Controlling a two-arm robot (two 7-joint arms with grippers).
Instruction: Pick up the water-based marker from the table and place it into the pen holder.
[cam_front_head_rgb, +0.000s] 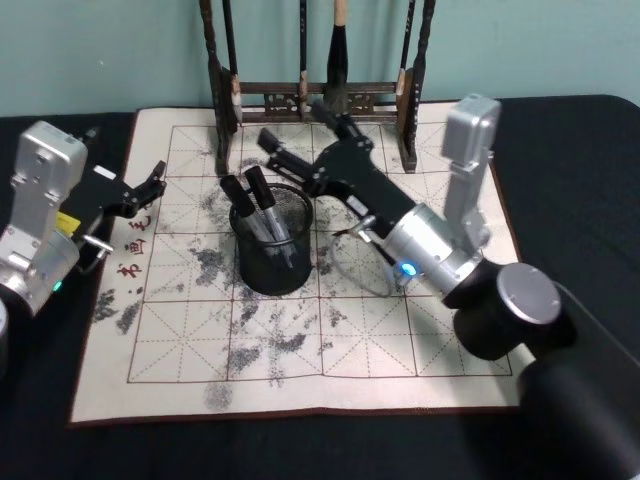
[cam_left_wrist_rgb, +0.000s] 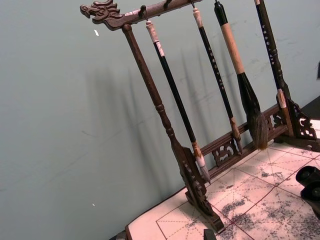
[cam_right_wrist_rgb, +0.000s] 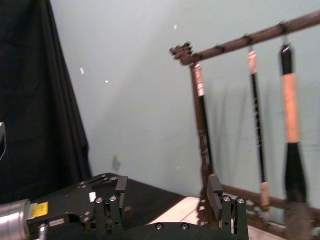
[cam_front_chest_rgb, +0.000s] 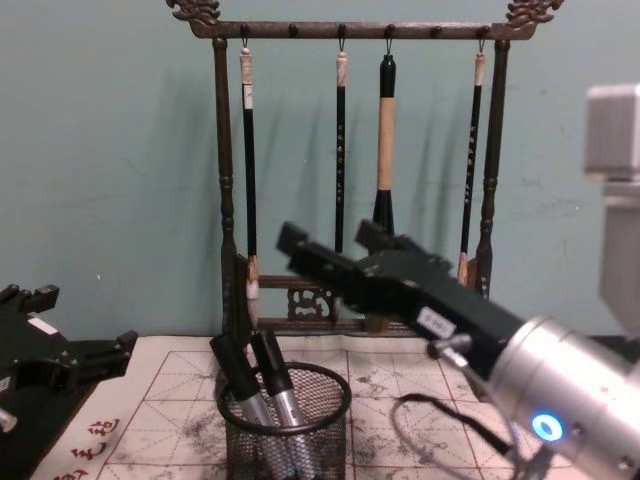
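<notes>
right tool (cam_front_head_rgb: 290, 148) spread wide, empty, above pen holder (cam_front_head_rgb: 271, 262) | markers (cam_front_head_rgb: 262, 210) stand inside | you're likely done | left tool (cam_front_head_rgb: 155, 183) parked at mat's left edge, spread wide too

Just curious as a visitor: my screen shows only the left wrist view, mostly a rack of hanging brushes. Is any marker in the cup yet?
Observer: Yes, two markers stand in the mesh cup on the mat.
Visitor: Is an arm holding anything?
Observer: No. The right gripper is above and just behind the cup, jaws open and empty.
Visitor: And the other arm?
Observer: The left gripper sits at the mat's left edge, away from the cup.
</notes>
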